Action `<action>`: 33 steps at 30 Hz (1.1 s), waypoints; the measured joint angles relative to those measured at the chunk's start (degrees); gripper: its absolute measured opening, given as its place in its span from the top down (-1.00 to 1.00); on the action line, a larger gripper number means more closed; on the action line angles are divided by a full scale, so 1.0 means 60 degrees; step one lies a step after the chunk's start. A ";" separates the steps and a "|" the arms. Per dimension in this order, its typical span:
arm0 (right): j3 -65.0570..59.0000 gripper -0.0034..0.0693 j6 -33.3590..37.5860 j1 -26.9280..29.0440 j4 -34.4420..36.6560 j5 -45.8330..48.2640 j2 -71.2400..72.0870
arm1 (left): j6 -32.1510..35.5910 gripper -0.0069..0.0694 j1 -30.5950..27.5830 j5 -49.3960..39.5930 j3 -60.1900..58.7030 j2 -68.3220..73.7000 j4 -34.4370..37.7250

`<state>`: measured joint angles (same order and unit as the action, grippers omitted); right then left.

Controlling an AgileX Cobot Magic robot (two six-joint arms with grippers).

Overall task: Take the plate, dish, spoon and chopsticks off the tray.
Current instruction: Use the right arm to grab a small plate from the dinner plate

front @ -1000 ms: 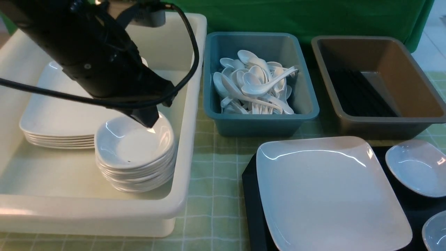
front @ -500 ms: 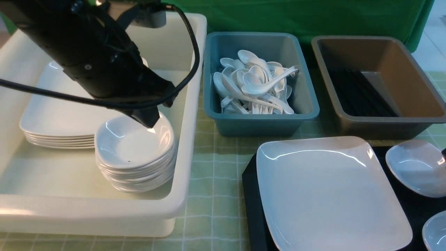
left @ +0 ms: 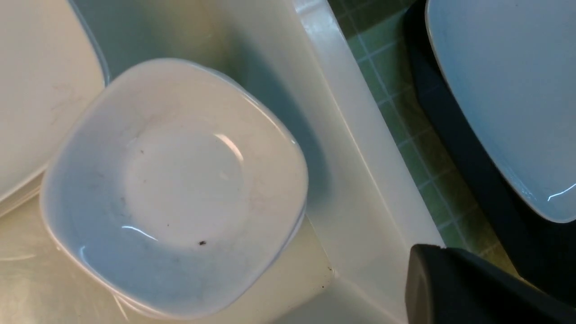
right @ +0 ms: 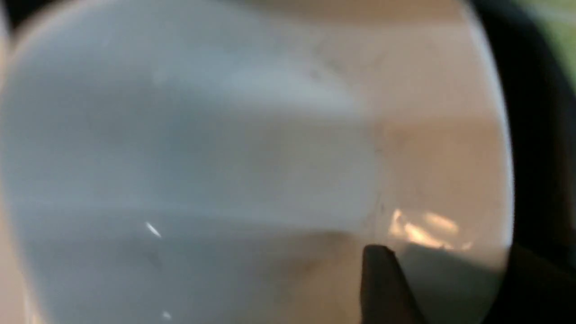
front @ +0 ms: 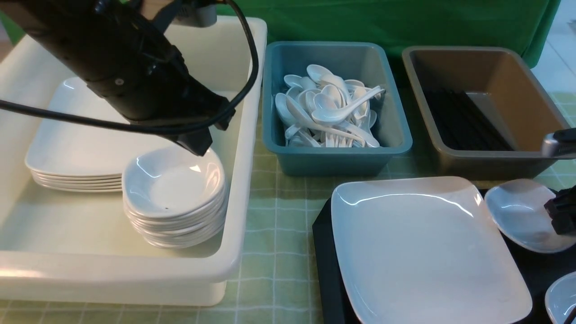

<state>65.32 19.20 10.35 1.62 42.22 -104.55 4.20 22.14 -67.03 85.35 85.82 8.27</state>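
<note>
- A cream tub at the far left holds a stack of square plates and, nearer the camera, a stack of small dishes.
- The left gripper hangs just above the far rim of the top small dish, its jaws pressed together and carrying nothing.
- A green checked cloth covers the table between the containers.
- A teal tub at centre is heaped with white spoons.
- The plate lies flat on the left part of the tray, in front of the teal tub, and its left edge reaches nearly to the tray's rim.
- A brown tub behind the tray has black chopsticks laid along its floor.
- The dish sits on the tray just right of the plate.
- The right gripper is at the dish's right rim. In the blurred right wrist view one dark fingertip shows over the bowl, and it cannot be told whether the jaws are parted or gripping.
- A second small dish pokes in at the bottom right corner.
</note>
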 joint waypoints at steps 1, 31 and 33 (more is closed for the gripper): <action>0.0000 0.23 0.0010 0.0000 0.0011 0.0172 -0.0008 | 0.0000 0.85 0.0000 0.0008 0.0000 0.0000 0.0000; 0.0000 -0.13 0.0972 0.0000 0.0053 -0.0538 -0.0376 | 0.0000 0.85 0.0000 0.0038 -0.0003 0.0000 0.0031; 0.0020 -0.13 0.0972 0.0000 0.0063 -0.0412 -0.0385 | 0.0000 0.85 0.0000 0.0038 -0.0003 0.0000 0.0082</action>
<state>65.44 25.03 10.35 2.00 39.75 -106.86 4.20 22.14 -66.80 85.33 85.82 8.76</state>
